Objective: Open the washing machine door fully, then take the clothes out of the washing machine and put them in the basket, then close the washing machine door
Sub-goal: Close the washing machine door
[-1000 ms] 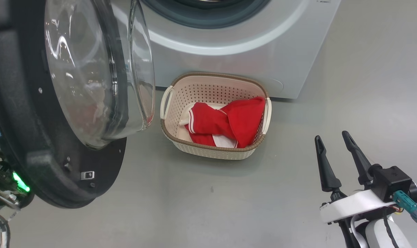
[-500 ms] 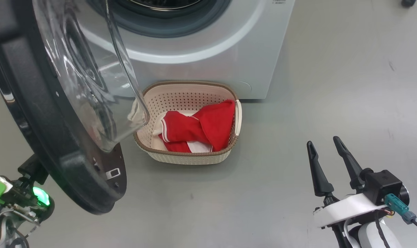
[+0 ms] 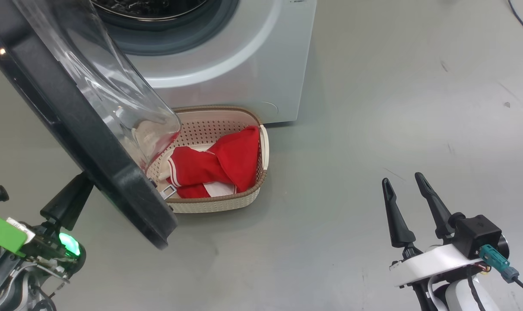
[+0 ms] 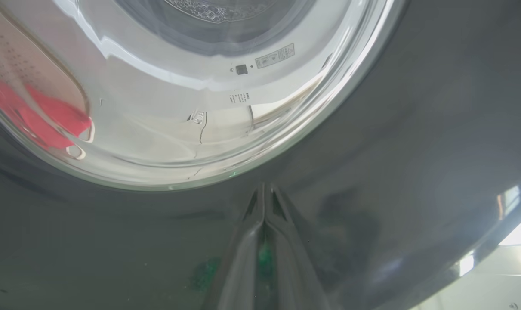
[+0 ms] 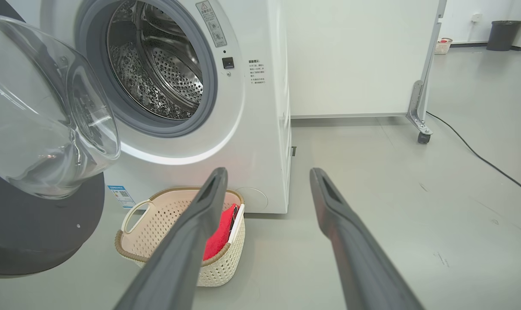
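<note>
The washing machine door (image 3: 71,125) stands part-open, its black rim slanting across the left of the head view and its glass bowl (image 3: 101,82) facing the washing machine (image 3: 244,65). My left gripper (image 4: 263,189) is shut with nothing in it, tips against the door's black outer rim (image 4: 415,129); one of its fingers (image 3: 67,201) shows behind the door. The red clothes (image 3: 218,166) lie in the cream basket (image 3: 220,206) in front of the machine. The steel drum (image 5: 157,64) looks bare. My right gripper (image 3: 401,179) hangs open over the floor, right of the basket (image 5: 157,224).
The door's lower edge overlaps the basket's left end in the head view. A white panel on castors (image 5: 423,137) stands right of the machine, with a black cable (image 5: 479,159) across the grey floor. A dark bin (image 5: 501,34) is far off.
The head camera has turned, shifting the machine and basket left. The door has swung closer to the machine's opening, with my left gripper following behind it. The right gripper stays open.
</note>
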`<state>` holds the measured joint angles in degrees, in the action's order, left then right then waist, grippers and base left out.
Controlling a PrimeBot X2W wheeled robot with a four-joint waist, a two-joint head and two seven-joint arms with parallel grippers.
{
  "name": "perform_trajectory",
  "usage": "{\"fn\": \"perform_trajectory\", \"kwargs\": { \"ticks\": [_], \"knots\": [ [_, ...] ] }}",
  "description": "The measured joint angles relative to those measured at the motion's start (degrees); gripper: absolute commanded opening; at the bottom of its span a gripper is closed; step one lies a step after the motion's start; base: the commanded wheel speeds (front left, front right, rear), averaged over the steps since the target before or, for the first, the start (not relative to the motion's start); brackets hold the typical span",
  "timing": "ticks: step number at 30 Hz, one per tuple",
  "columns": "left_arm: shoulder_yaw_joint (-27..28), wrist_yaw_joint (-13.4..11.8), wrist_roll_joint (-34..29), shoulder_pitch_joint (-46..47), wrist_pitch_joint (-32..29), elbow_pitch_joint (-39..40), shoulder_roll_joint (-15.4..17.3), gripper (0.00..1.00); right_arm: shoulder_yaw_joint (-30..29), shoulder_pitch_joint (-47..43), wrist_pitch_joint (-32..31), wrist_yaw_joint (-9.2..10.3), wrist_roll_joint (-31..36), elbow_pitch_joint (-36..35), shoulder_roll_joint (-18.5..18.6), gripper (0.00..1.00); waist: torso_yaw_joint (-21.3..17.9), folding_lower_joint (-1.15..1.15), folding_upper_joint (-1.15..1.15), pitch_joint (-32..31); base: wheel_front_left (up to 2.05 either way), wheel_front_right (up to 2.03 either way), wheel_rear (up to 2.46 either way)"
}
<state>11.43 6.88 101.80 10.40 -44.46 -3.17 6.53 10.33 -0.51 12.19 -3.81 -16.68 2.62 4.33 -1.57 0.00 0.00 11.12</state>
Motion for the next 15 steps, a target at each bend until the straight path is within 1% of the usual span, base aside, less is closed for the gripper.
{"fn": "perform_trajectory", "kwargs": {
  "ticks": [10, 15],
  "knots": [
    [-0.27, 0.00, -0.63, 0.34, 1.18, 0.99, -0.63, 0.00, 0.33, 0.07, 0.23, 0.01, -0.53, 0.19, -0.38, 1.00, -3.71, 0.00, 0.00, 1.22, 0.00, 0.00, 0.00],
    [-0.47, 0.00, -1.07, 2.61, 2.15, 1.12, -0.80, 0.00, 0.41, 0.57, 0.73, 0.01, -0.89, 0.22, -0.62, 1.00, -5.75, 0.00, 0.00, 2.40, 0.00, 0.00, 0.00]
  ]
}}
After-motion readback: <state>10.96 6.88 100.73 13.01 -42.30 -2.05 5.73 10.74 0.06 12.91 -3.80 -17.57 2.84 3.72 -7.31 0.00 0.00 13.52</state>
